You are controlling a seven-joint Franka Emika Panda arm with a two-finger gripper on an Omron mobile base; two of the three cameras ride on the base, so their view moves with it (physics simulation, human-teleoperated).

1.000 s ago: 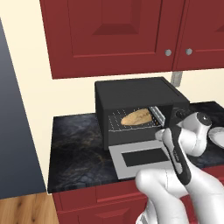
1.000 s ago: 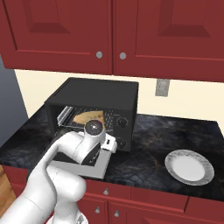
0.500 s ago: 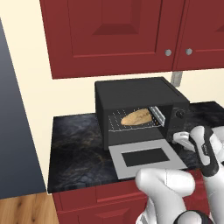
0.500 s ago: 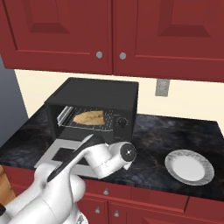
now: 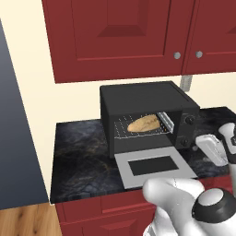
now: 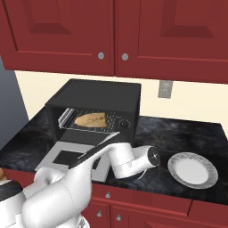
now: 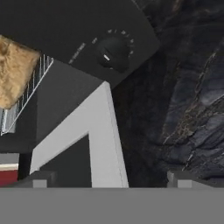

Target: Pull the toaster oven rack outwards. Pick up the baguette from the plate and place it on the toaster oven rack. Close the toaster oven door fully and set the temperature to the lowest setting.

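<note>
- Left base view: baguette [image 5: 144,123] lies on the toaster oven rack [image 5: 138,130]; toaster oven door [image 5: 154,168] hangs open.
- Gripper [image 7: 107,179] spread wide, holding nothing.

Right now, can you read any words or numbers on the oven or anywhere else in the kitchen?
No text here can be read.
Toaster oven side panel, beside the knob: a short slanted line of pale print, too blurred to read.
Around that knob: small pale tick marks, too small to read as numbers.
Cabinets, counter, plate: no writing.
</note>
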